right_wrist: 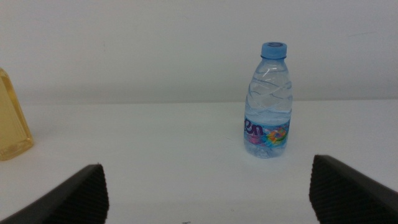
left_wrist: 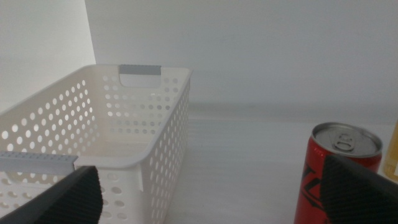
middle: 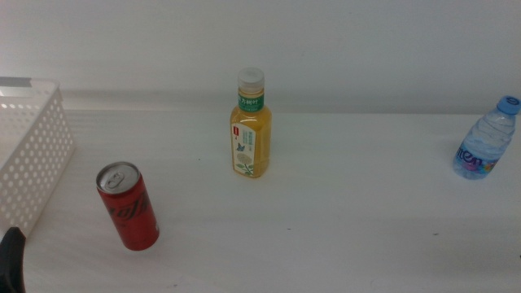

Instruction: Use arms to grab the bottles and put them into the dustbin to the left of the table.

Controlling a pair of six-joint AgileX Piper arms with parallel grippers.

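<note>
A yellow juice bottle (middle: 250, 126) with a white cap stands upright mid-table. A red soda can (middle: 128, 206) stands at the front left, and a small clear water bottle (middle: 487, 140) with a blue cap stands at the far right. The white perforated dustbin (middle: 32, 146) sits at the left edge. Only a dark tip of my left gripper (middle: 11, 260) shows at the bottom left corner; in its wrist view the left gripper (left_wrist: 214, 196) is open, with the dustbin (left_wrist: 112, 118) and the can (left_wrist: 339, 171) ahead. My right gripper (right_wrist: 208, 196) is open, facing the water bottle (right_wrist: 268, 102), apart from it.
The white table (middle: 342, 220) runs wide between the bottles. A plain white wall rises behind it. An edge of the juice bottle (right_wrist: 12, 121) shows in the right wrist view.
</note>
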